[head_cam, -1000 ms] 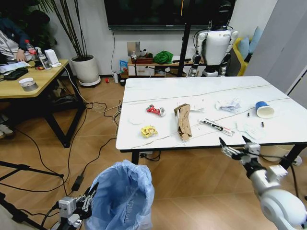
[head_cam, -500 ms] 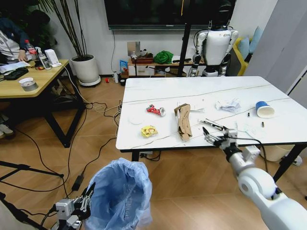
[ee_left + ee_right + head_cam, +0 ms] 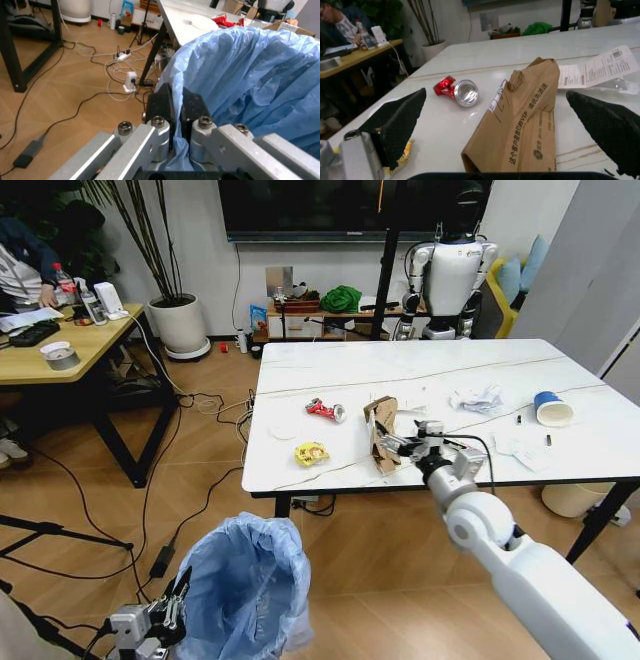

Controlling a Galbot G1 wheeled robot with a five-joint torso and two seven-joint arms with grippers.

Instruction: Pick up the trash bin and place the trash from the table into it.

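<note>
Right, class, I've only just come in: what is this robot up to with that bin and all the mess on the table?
The robot is clearing litter. Its left gripper is shut on the rim of the blue-lined trash bin, held low in front of the table. Its right gripper is open over the table, its fingers either side of the folded brown cardboard without gripping it. The crushed red can, yellow wrapper, crumpled white paper and paper cup lie on the tabletop.

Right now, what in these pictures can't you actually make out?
- Trash bin: its inside and base; head view, crinkled blue bag covers it, bottom edge cuts it.
- Brown cardboard: what lies beneath; right wrist view.
- Printed sheet: text too small.
- Yellow wrapper: mostly behind the right gripper's jaw.
</note>
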